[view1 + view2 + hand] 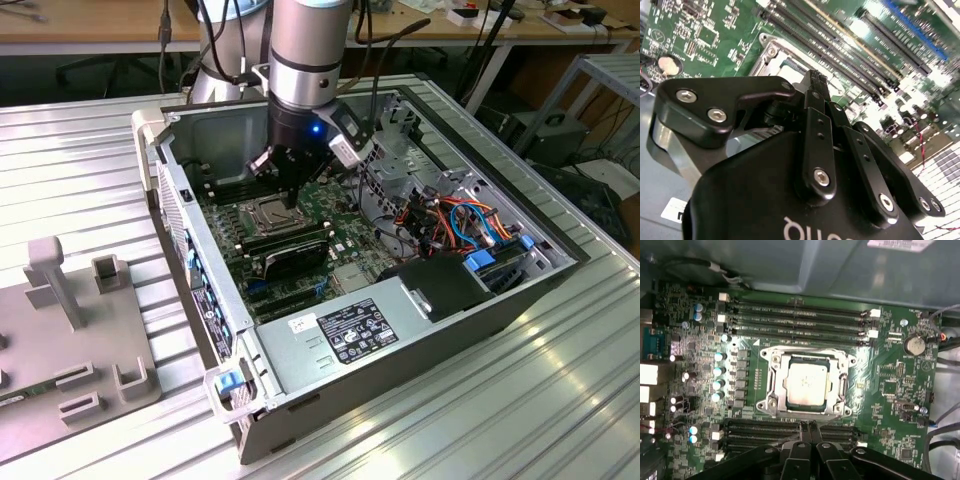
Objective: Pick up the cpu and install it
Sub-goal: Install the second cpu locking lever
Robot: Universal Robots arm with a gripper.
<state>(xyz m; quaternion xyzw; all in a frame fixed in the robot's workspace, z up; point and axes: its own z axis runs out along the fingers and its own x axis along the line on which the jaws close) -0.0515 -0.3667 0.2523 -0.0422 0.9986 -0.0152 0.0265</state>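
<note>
Currently the chip (pixel 807 385) sits in its socket (pixel 806 386); our claw (pixel 807 429), pressed together and empty, hovers beside it, so we check it lies level.

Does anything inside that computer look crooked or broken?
Nothing stands out. The cpu lies flat and square in its socket frame on the motherboard, and the claw hangs beside it, fingers together, holding nothing.

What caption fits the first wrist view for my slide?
Black gripper, fingers closed together, hovers beside the square silver CPU seated in its metal socket on the green motherboard.
</note>
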